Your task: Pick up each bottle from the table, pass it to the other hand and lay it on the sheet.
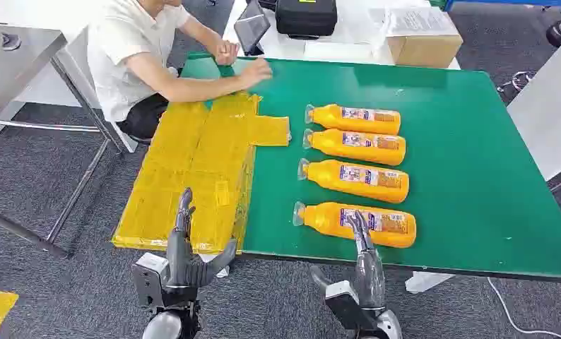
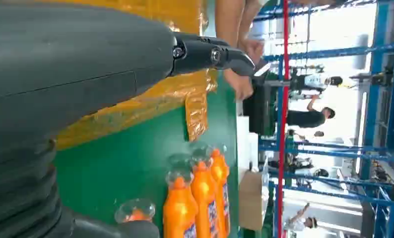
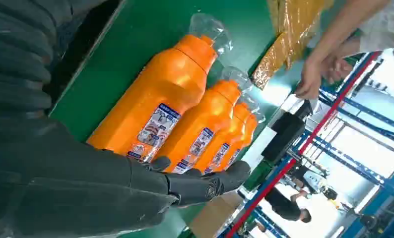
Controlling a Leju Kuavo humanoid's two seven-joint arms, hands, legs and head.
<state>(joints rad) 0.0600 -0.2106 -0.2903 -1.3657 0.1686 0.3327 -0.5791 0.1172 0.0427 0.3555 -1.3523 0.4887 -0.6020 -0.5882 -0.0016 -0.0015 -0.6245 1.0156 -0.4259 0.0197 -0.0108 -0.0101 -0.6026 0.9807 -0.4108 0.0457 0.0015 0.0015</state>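
Note:
Several orange bottles with clear caps lie side by side on the green table (image 1: 468, 176). The nearest bottle (image 1: 355, 222) (image 3: 155, 104) is by the front edge, the others (image 1: 355, 180) (image 1: 354, 119) behind it. My right hand (image 1: 366, 261) (image 3: 195, 183) hovers at the table's front edge, fingers straight and reaching over the nearest bottle, holding nothing. My left hand (image 1: 186, 251) (image 2: 205, 52) is raised over the near end of the yellow sheet (image 1: 193, 176), fingers apart and empty. The bottles (image 2: 200, 193) also appear in the left wrist view.
A person (image 1: 133, 56) sits at the table's far left corner, both hands beyond the sheet's far end. A cardboard box (image 1: 422, 35), a black case (image 1: 306, 15) and a tablet (image 1: 251, 30) stand beyond the table.

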